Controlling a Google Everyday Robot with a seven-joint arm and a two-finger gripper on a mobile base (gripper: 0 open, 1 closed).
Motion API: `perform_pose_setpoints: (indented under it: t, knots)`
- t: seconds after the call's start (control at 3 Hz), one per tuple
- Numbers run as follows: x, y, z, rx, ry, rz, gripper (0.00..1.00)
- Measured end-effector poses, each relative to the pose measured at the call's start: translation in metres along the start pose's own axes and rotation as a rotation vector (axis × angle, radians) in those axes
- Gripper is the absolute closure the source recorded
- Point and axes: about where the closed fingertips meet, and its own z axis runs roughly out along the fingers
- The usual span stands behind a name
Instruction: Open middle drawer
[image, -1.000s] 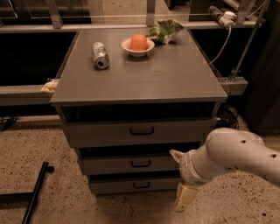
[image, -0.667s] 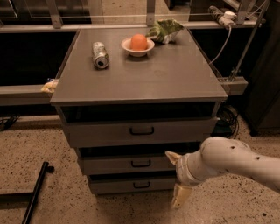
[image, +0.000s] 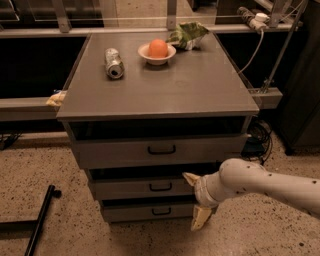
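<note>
The gripper, its fingers spread wide, hovers at the right end of the middle drawer, second of three grey fronts stacked beneath the worktop.

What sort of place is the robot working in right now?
Probably a lab or workshop bay, not a home: a grey drawer cabinet on speckled floor, metal rails behind it, a power strip top right. The end effector hangs open at the right end of the middle drawer.
</note>
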Motion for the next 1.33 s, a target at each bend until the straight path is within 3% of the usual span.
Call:
perform_pose_setpoints:
  t: [1.33]
  knots:
    - [0.056, -0.060, 0.058, -0.001, -0.017, 0.010, 0.00]
